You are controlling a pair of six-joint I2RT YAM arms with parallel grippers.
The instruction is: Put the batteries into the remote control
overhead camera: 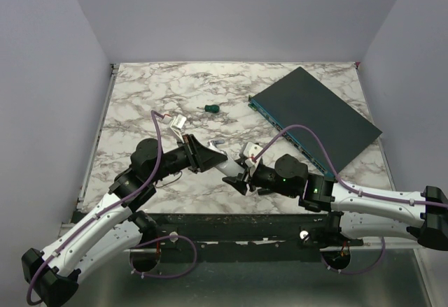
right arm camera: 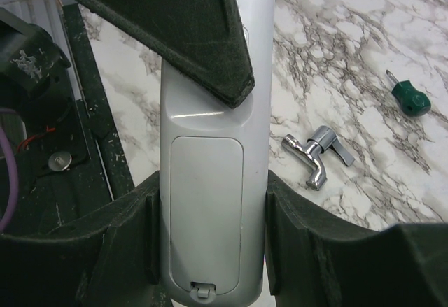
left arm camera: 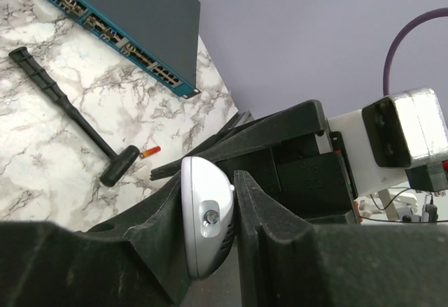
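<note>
My right gripper holds the white remote control [overhead camera: 225, 165] above the table's near middle. My left gripper [left arm camera: 208, 195] is opening around one end, whose small clear LED window faces the left wrist camera. My right gripper [right arm camera: 211, 188] is shut on the other end, with a finger pressed against each long side. The remote's back [right arm camera: 206, 216] faces the right wrist camera and its battery cover is closed, with the latch at the bottom. One orange-red battery [left arm camera: 149, 152] lies on the marble beside the head of a black tool [left arm camera: 66, 108].
A large dark teal box [overhead camera: 315, 115] lies at the back right of the marble table [overhead camera: 140, 90]. A green-handled screwdriver [right arm camera: 409, 97] and a silver bent metal piece [right arm camera: 318, 154] lie on the marble beyond the remote. Purple walls enclose the table.
</note>
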